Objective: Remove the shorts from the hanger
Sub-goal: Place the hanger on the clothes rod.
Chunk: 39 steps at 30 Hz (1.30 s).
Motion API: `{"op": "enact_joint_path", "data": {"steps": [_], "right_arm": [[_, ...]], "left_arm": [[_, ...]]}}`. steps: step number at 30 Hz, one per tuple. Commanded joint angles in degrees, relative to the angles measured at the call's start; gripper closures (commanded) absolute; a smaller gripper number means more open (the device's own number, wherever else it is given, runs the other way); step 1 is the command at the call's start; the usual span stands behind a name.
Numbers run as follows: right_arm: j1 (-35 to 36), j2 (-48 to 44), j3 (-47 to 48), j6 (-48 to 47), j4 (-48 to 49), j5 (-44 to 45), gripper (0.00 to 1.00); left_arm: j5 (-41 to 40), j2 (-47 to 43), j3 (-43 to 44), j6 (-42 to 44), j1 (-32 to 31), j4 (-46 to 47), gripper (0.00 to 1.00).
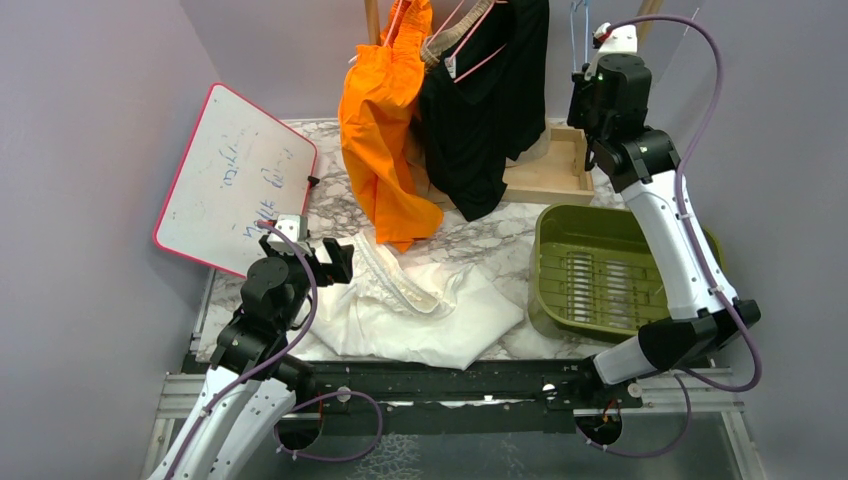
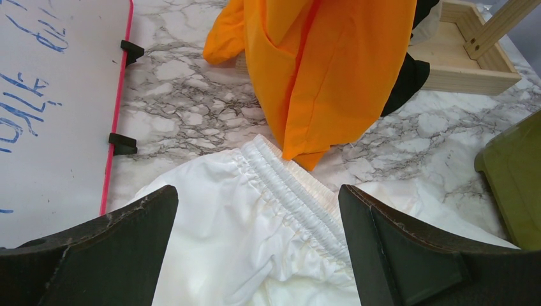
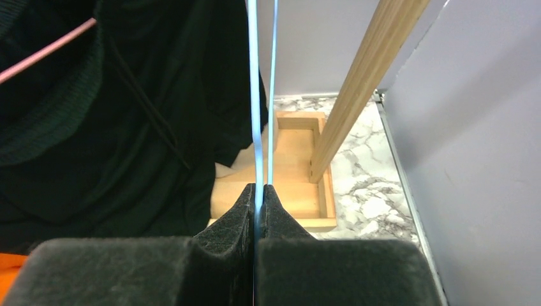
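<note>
The white shorts (image 1: 430, 310) are lying crumpled on the counter (image 1: 470, 235) by its near edge, left of middle, gathered waistband turned toward the far side. The left claw (image 1: 338, 262) is hovering well above their left part with its jaws spread wide, the waistband showing between them in the left wrist view. The orange shorts (image 1: 380, 130) are hanging near the far edge, their lower hem reaching down beside the white waistband. The black shorts (image 1: 480, 120) are hanging just right of them on a pink hanger (image 1: 470, 60). Raised toward the far right corner, the right claw (image 3: 258, 191) is pinching the thin wire of a blue hanger (image 3: 254, 95), with the black shorts close on its left.
</note>
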Motion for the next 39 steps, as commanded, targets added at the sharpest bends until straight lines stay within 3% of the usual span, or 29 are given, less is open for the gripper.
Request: {"op": "enact_joint_path", "data": {"steps": [1, 6, 8, 15, 20, 27, 30, 34, 39], "right_arm": [[-1.47, 0.60, -1.37, -1.13, -0.12, 2.76, 0.99], [-4.18, -0.55, -3.74, -0.33, 2.06, 0.81, 0.99], [-4.26, -1.46, -4.80, 0.09, 2.30, 0.54, 0.94], [-4.33, -8.91, -11.69, 0.17, 5.26, -4.39, 0.39], [-4.27, -15.97, -17.71, 2.70, 5.74, -7.82, 0.19], [-4.27, -29.52, -31.32, 6.35, 10.01, -18.42, 0.16], [-4.27, -36.81, -39.38, 9.05, 14.13, -31.52, 0.16], [-4.22, -43.76, -55.05, 16.07, 28.28, -54.78, 0.20], [-3.54, -41.25, -70.86, 29.04, 44.51, -74.29, 0.24]], "left_arm": [[0.84, -0.21, 1.50, -0.14, 0.18, 0.24, 0.01], [1.13, 0.06, 1.50, -0.13, 0.17, 0.29, 0.01], [1.16, 0.13, 1.53, -0.13, 0.16, 0.26, 0.01], [1.10, 0.31, 1.50, -0.05, 0.17, 0.26, 0.01], [1.26, 1.16, 1.59, -0.05, 0.15, 0.32, 0.01], [0.84, 1.27, 1.59, -0.05, 0.18, 0.37, 0.01], [0.49, 1.30, 1.68, -0.05, 0.16, 0.39, 0.01], [0.08, 1.37, 1.77, -0.05, 0.18, 0.28, 0.01], [-0.38, 1.15, 1.77, -0.12, 0.15, 0.30, 0.01]]}}
